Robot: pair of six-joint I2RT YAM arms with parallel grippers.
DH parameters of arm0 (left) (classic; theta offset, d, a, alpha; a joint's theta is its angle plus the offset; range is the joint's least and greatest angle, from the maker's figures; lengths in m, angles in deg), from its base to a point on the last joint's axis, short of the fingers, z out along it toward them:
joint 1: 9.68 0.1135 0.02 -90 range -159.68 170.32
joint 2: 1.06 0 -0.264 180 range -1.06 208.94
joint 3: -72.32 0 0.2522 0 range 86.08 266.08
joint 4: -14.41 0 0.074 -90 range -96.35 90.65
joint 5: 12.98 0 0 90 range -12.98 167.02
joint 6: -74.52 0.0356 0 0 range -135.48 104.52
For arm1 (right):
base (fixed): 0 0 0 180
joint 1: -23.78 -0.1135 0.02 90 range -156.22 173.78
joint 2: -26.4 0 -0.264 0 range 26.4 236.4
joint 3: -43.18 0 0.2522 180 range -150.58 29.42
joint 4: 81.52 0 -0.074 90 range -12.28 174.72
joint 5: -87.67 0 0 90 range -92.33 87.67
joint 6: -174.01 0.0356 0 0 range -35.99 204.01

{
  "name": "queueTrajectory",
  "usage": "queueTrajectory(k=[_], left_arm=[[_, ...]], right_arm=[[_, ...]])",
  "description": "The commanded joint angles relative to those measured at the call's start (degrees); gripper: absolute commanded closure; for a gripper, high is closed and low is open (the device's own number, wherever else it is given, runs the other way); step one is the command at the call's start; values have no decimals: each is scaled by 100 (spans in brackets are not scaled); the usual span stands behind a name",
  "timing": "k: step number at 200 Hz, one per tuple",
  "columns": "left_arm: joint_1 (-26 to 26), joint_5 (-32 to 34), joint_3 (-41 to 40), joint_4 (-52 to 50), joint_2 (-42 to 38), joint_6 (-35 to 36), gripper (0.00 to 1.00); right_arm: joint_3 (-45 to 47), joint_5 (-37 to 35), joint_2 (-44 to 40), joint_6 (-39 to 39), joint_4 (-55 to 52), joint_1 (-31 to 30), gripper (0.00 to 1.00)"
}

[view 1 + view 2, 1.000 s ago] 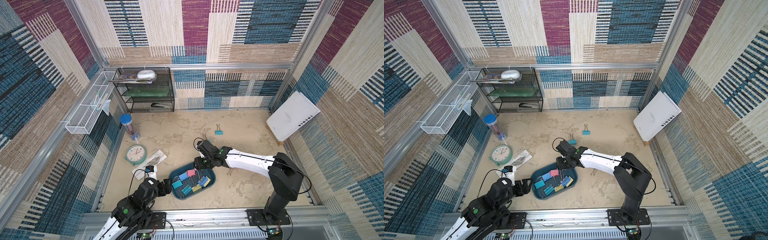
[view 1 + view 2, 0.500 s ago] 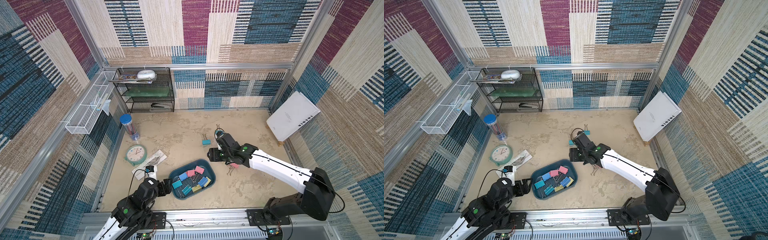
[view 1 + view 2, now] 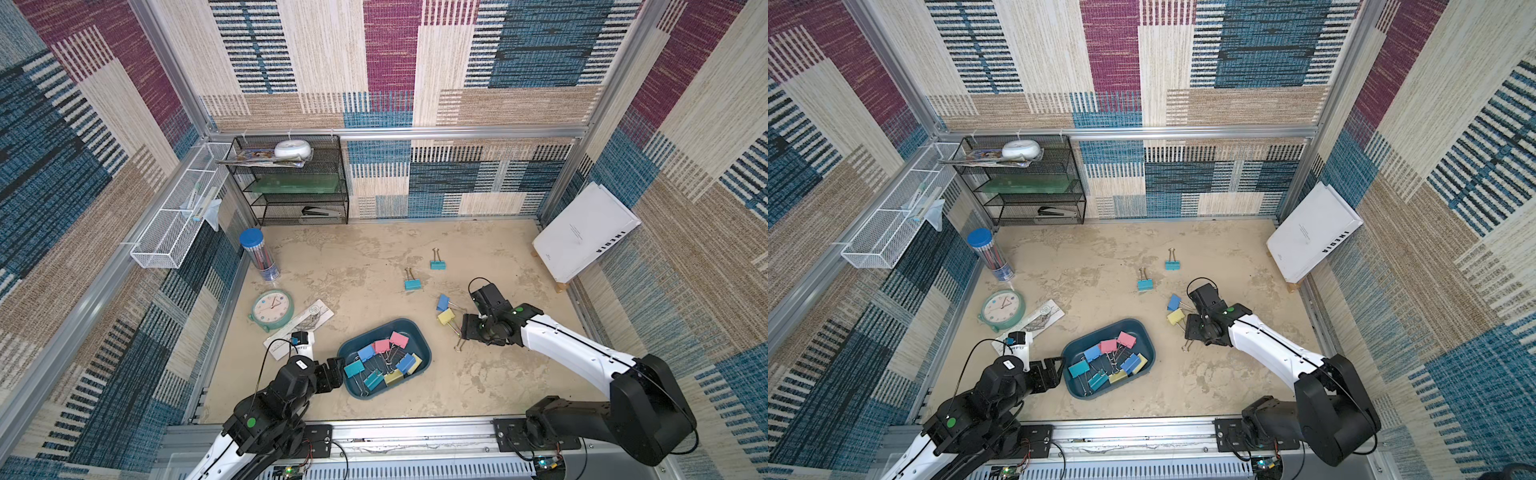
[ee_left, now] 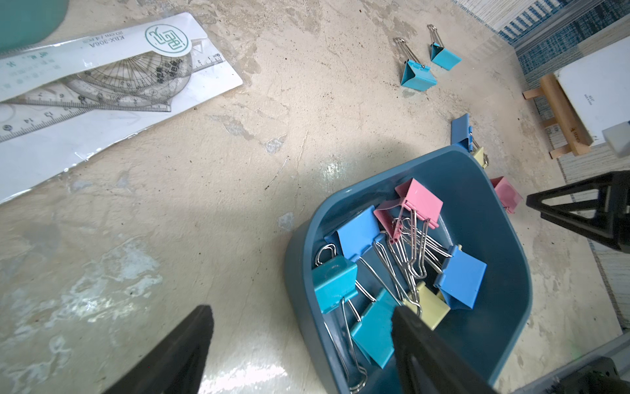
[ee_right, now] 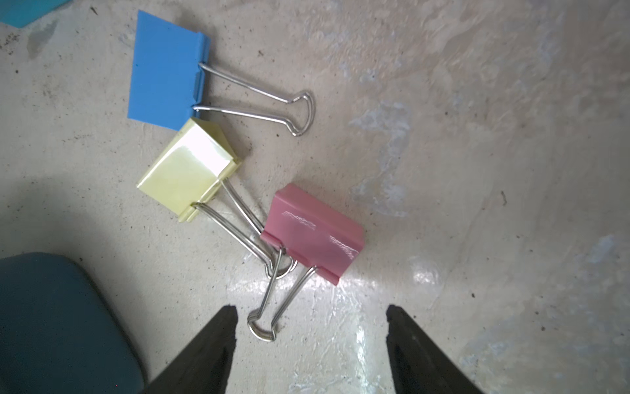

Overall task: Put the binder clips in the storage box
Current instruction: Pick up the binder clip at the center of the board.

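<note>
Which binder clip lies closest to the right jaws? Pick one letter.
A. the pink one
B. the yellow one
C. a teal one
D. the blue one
A: in the right wrist view the pink clip lies just ahead of the open right jaws, its wire handle reaching between them; the yellow clip and blue clip lie farther off.

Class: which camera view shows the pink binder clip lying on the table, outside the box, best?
The right wrist view: the pink binder clip shows whole, body and wire handles. The left wrist view catches only part of its body beyond the storage box. In both top views the right arm covers its body.
</note>
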Motion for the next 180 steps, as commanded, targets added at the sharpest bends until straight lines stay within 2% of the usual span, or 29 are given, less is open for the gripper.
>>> queueTrajectory(k=[1, 75, 146, 168, 180], left_arm=[[-1, 13, -26, 80, -10, 45, 14], [-1, 5, -35, 76, -37, 42, 14], [-6, 10, -35, 76, -37, 41, 14], [-2, 4, -35, 76, -34, 47, 14], [-2, 7, -33, 77, -31, 42, 14]], right_arm=[[-11, 155, 217, -16, 342, 34, 27], [48, 323, 768, -18, 846, 175, 27], [-476, 395, 1497, -229, 847, 308, 27], [-466, 367, 1567, -248, 831, 309, 27], [-410, 367, 1585, -261, 845, 313, 31]])
